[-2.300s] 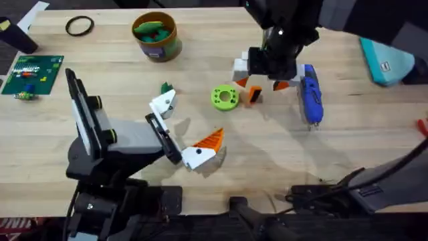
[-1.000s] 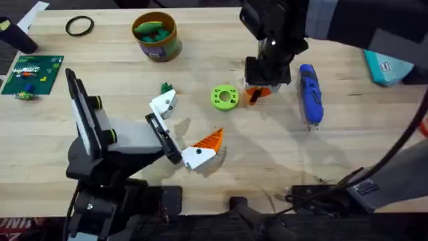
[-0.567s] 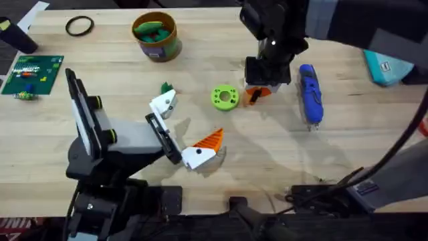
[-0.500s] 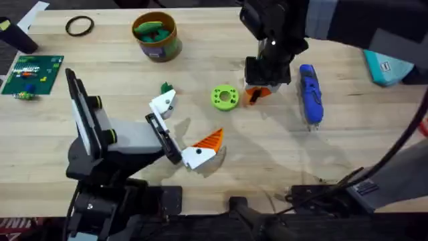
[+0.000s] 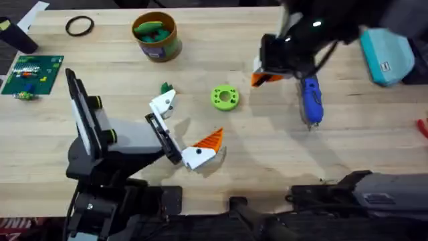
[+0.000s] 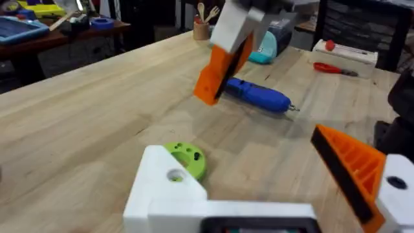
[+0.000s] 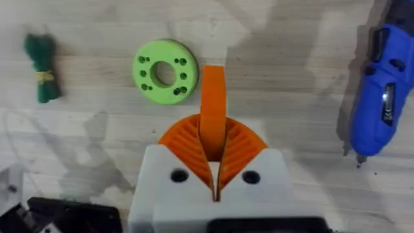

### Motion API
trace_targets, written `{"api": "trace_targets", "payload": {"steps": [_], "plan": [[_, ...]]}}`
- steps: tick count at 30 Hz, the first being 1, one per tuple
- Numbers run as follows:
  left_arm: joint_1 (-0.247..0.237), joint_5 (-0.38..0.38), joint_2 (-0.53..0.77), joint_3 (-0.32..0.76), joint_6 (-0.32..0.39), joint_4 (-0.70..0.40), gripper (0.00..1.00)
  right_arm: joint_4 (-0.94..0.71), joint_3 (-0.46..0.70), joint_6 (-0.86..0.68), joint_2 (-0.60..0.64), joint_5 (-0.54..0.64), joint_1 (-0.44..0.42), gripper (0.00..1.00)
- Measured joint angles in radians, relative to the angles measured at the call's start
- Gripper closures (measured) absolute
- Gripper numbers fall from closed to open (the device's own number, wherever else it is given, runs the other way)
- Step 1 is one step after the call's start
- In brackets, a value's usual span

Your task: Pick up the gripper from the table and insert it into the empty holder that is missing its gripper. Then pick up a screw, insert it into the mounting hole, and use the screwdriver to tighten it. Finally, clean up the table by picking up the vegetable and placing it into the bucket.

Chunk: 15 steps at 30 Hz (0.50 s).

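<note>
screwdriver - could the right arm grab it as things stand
Probably not yet. The right gripper is shut on the orange gripper, so its fingers are occupied. The screwdriver lies uncovered on the table just beside it, with nothing blocking it.

one screwdriver (image 5: 310, 99), one bucket (image 5: 155, 35), one green disc (image 5: 225, 97), one vegetable (image 5: 165, 88)

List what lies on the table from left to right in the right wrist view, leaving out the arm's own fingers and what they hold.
vegetable → green ring-shaped disc → screwdriver
</note>
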Motion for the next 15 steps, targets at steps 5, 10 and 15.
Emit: {"api": "trace_targets", "payload": {"steps": [5, 10, 15], "plan": [[0.0, 0.0, 0.0, 0.0, 0.0, 0.0, 0.018, -0.012, 0.0, -0.028, -0.115, 0.0, 0.0, 0.994], [0.0, 0.0, 0.0, 0.0, 0.0, 0.0, 0.018, -0.012, 0.0, -0.06, -0.203, -0.016, 0.0, 0.994], [0.0, 0.0, 0.0, 0.0, 0.0, 0.0, 0.018, 0.02, -0.001, -0.068, -0.272, -0.074, 0.0, 0.994]]}}
